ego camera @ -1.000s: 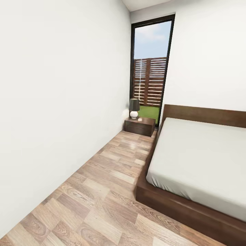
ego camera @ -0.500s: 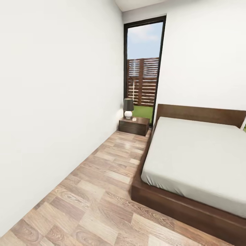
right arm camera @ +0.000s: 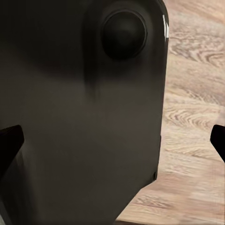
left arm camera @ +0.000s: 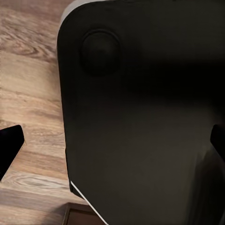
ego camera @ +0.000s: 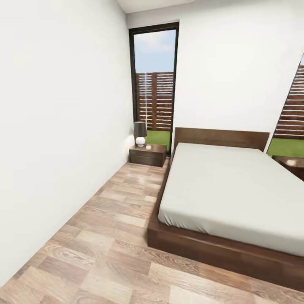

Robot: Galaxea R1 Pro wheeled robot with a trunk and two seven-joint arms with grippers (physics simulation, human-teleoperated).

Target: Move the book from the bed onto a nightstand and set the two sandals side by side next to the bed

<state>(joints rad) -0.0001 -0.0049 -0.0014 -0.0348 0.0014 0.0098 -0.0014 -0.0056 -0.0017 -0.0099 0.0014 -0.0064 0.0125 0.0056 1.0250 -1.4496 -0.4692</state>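
Observation:
In the head view the bed (ego camera: pixel 236 192), a dark brown frame with a bare pale grey mattress, fills the right half of the bedroom. One nightstand (ego camera: pixel 147 154) stands left of the headboard under a tall window. A corner of a second nightstand (ego camera: pixel 292 164) pokes in at the right edge. The book and the sandals are out of view. In the left wrist view my left gripper (left arm camera: pixel 112 145) is open, its dark fingertips (left arm camera: pixel 9 150) far apart over a dark robot panel. My right gripper (right arm camera: pixel 112 140) is open too, in the right wrist view.
A small lamp (ego camera: pixel 140 134) with a dark shade and white base stands on the left nightstand. A white wall (ego camera: pixel 55 139) runs along the left. A strip of wood-plank floor (ego camera: pixel 114 223) lies between wall and bed.
The head camera has turned to the right, so everything has slid left in the picture. The second nightstand and a second window have come into view at the right edge.

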